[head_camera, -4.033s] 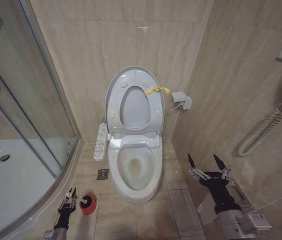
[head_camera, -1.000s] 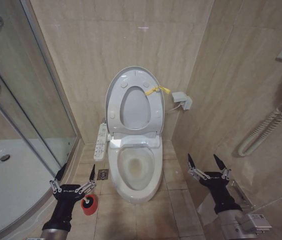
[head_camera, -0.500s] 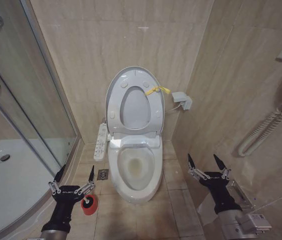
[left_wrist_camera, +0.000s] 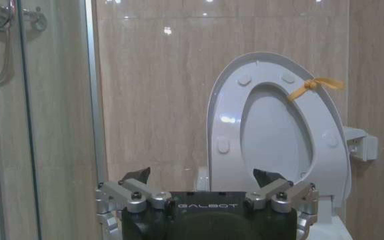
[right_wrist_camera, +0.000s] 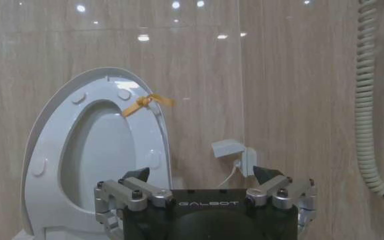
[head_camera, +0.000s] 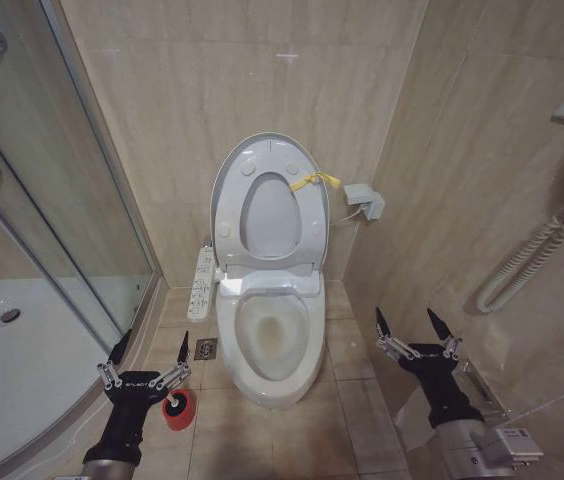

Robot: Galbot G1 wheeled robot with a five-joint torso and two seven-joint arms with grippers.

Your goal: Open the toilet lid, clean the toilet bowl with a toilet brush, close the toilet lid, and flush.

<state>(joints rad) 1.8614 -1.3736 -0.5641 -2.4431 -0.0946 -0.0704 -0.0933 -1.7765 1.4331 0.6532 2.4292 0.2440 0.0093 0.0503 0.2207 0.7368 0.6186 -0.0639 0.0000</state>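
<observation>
Wall (head_camera: 222,90): beige stone-look tiles, glossy, faint vertical veining.

Shower tray (head_camera: 12,360): white, curved front, behind a glass door (head_camera: 52,200) at the robot's left.

Floor (head_camera: 352,400): beige square tiles, dark grout lines.

Toilet lid (head_camera: 265,155): glossy white plastic, elongated oval, raised upright against the wall; the white seat ring (head_camera: 269,215) with its oval hole stands folded up against it. A yellow strap (head_camera: 314,180) is knotted at the rim.

Toilet bowl (head_camera: 270,340): white ceramic oval basin on the floor, open, yellowish staining inside.

Right gripper (head_camera: 414,330): dark body, metal knuckles, jaws spread wide, hanging to the right of the bowl near the side wall. Same place as four seconds ago.

Left gripper (head_camera: 152,352): same build, jaws spread wide, held above the floor left of the bowl. Four seconds ago it sat lower and narrower, down at the holder.

Toilet brush (head_camera: 173,404): dark round head seated in a small red cup holder (head_camera: 176,412) on the floor, just beside the left gripper's wrist, untouched.
</observation>
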